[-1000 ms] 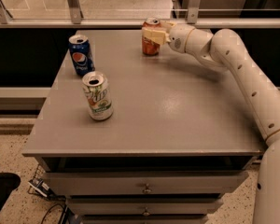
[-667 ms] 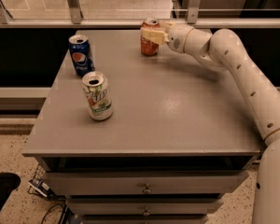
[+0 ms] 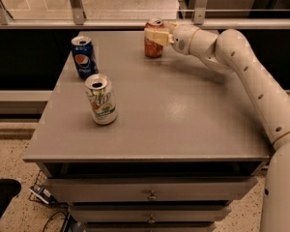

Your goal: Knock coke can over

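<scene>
Where the white arm (image 3: 246,69) ends in the upper middle of the frame, the tool (image 3: 158,36) lies against the upper right part of the coke can (image 3: 152,50), its pale tip crossing the can just under the silver rim. How far the tool is open, and whether it clasps the can or only touches it, I cannot tell from this angle. The coke can stands upright near the far edge of the grey table (image 3: 183,115), a little left of the tool's wrist. The arm runs from there to the right, bends, and drops down the right side of the frame.

Further left, near the table's far left corner, a blue Pepsi can (image 3: 84,57) stands upright, well apart from the coke can. Nearer the front and slightly to its right stands a white-and-green can (image 3: 101,99), also upright, its top open. Below the tabletop, at the bottom of the frame, are drawers (image 3: 150,194) with small knobs.
</scene>
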Robot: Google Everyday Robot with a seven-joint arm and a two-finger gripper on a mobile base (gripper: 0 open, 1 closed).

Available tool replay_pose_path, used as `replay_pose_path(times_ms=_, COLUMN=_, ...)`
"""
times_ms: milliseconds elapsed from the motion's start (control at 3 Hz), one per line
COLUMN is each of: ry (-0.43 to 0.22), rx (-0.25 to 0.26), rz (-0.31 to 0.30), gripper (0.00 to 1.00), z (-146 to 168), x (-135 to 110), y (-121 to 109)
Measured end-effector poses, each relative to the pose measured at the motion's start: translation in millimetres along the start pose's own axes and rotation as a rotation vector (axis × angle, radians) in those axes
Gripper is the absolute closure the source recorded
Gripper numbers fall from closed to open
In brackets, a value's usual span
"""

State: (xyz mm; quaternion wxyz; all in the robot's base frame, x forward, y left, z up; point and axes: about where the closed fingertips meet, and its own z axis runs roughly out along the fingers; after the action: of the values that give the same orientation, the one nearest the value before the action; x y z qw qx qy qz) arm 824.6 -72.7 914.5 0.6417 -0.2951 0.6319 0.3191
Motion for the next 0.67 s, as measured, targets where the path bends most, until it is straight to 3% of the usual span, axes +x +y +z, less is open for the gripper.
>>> replay_pose_path(times_ms=333, ry=0.068, rx=0.009, rz=-0.032, gripper=1.00, z=-6, x=-13, y=2)
replay_pose_path(times_ms=667, ry=0.194, rx=0.015, rz=-0.091, gripper=1.00, z=-11, x=-33, y=11)
